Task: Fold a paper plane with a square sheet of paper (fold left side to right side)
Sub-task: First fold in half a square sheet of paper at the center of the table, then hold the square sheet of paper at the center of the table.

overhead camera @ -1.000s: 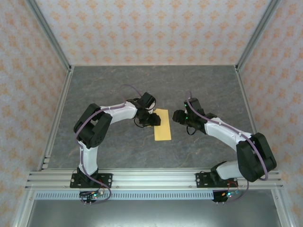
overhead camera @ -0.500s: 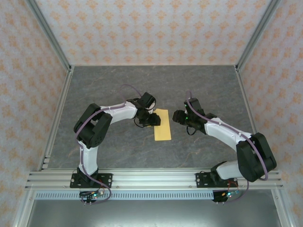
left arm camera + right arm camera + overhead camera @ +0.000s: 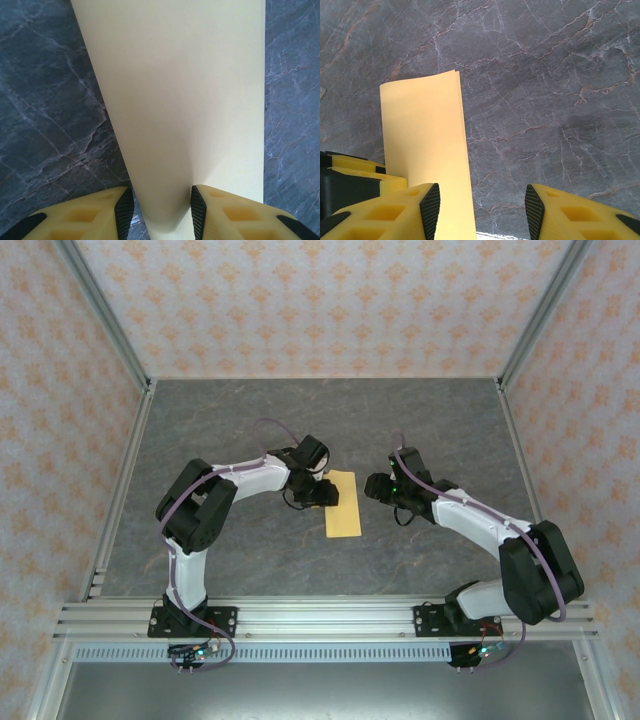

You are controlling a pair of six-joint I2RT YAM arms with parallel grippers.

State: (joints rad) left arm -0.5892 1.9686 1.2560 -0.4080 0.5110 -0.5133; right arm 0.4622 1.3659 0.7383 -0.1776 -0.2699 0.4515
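I have the sheet of paper (image 3: pixel 342 506) lying near the middle of the tabletop (image 3: pixel 250 420), between the two arms. It is folded into a narrow yellow rectangle, with its long sides running near to far. From the right wrist camera I can see two layers lying one on the other at its far corner.

The left end effector (image 3: pixel 322 493) sits at the left edge of the sheet, towards the far end. On its wrist camera the paper runs into the gap between the two yellow fingers (image 3: pixel 124 210). It fills that gap from pad to pad and looks pale and slightly bowed there. The pads stand part-way apart. I cannot tell whether they are actually clamping the paper or only bracketing it.

The right end effector (image 3: pixel 374 486) is just to the right of the sheet and apart from it in the overhead view. Its jaws are about half open and are released, gripping nothing. Between them I see grey marbled tabletop and the paper's right edge beside one pad. The left end effector's yellow body shows at the lower left of that view.
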